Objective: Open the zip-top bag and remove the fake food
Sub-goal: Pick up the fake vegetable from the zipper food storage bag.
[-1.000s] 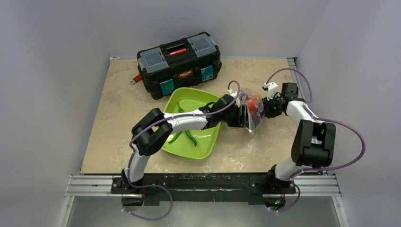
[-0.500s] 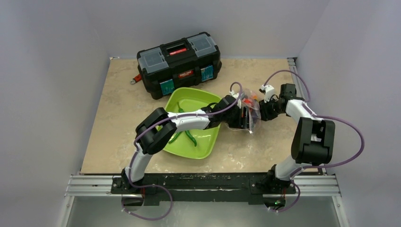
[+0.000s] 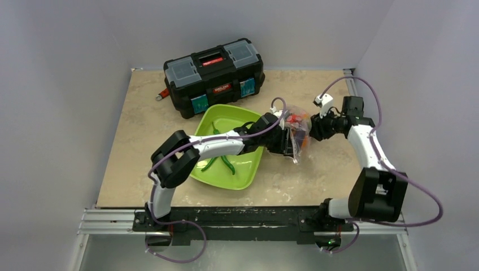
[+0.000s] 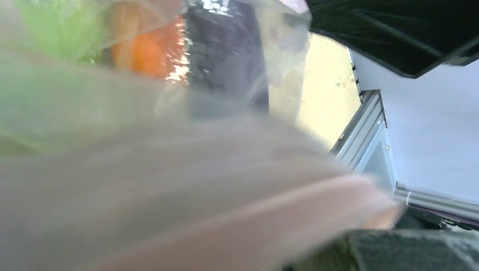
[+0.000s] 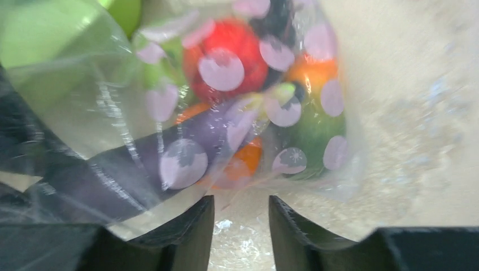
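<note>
Over tabletop [image 3: 141, 130], zip-top bag [image 3: 298, 127] between right pincer [image 5: 240, 212], parted, and left pincer [image 3: 284, 140], state unclear.

The clear zip-top bag [image 5: 85, 84] was seen dotted pale pink, the fake food [image 5: 237, 36] coloured red, purple, orange and green.

The table [image 3: 147, 130] is a beige, marble-patterned slab with pale walls along its far, left and right sides. A black toolbox [image 3: 214, 76] with a red-labelled handle stands on it at about 11 o'clock, close to the far edge. A small red-handled tool [image 3: 162, 94] lies just beside the toolbox's left end, at 10 o'clock. A lime-green tray [image 3: 240, 172] sits at the middle of the slab. At 3 o'clock is the zip-top bag [image 3: 297, 132]; it may rest on the surface, though that cannot be made out.
</note>
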Motion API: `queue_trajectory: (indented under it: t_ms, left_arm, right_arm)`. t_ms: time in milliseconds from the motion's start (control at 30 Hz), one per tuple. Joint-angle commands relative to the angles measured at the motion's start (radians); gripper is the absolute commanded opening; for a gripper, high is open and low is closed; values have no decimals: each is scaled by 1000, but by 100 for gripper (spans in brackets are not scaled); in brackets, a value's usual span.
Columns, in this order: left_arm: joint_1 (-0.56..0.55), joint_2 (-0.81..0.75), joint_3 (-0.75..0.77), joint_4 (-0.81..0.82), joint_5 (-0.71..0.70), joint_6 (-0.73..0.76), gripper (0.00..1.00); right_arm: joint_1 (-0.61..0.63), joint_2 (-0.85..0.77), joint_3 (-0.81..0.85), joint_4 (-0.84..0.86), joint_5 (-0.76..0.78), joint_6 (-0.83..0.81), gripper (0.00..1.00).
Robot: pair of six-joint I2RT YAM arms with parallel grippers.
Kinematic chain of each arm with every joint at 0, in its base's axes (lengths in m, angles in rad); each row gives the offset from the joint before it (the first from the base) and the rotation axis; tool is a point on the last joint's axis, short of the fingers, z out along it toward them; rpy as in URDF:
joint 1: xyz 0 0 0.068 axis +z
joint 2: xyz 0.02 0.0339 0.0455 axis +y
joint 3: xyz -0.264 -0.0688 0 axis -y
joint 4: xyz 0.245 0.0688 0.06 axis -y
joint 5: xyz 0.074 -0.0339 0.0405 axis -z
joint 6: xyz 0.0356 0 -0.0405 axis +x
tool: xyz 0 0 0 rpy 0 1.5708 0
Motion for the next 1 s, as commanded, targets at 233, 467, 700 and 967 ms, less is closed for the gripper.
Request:
queue_trajectory:
  t_ms: [233, 467, 700, 967]
  left_arm:
    - [8, -191, -87, -1, 52, 105, 0]
    - [8, -213, -102, -40, 69, 116, 0]
    - [8, -223, -87, -103, 39, 83, 0]
    - [8, -218, -64, -107, 19, 44, 0]
  right_arm:
    - [14, -161, 57, -179, -221, -131, 72]
    - [38, -96, 64, -182, -248, -112, 78]
    - [91, -208, 93, -355, -410, -228, 78]
    - [267, -309, -37, -214, -294, -109, 78]
